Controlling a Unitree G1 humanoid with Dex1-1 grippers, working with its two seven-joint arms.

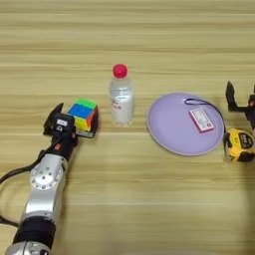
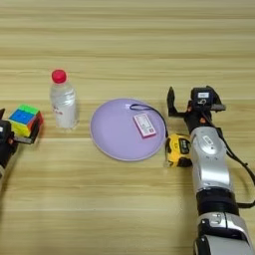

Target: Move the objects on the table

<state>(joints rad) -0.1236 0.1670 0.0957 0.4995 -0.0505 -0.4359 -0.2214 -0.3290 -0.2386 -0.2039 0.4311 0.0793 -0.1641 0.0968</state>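
Observation:
The multicoloured puzzle cube [image 1: 83,113] rests on the table [image 1: 129,199] at the left. My left gripper [image 1: 75,118] is open around it: one black finger is off the cube's left side and the other lies along its right lower edge. The clear bottle with a red cap [image 1: 121,99] stands upright just right of the cube. The yellow-and-black tape measure [image 2: 178,149] lies by the lilac plate's right rim. My right gripper [image 2: 194,103] hovers just beyond the tape measure, wide open and holding nothing.
The lilac round plate [image 2: 112,142] lies at the centre right. A small red-and-white box [image 2: 144,124] lies on it, with a black cord looping to the rim. Both forearms reach in from the near edge.

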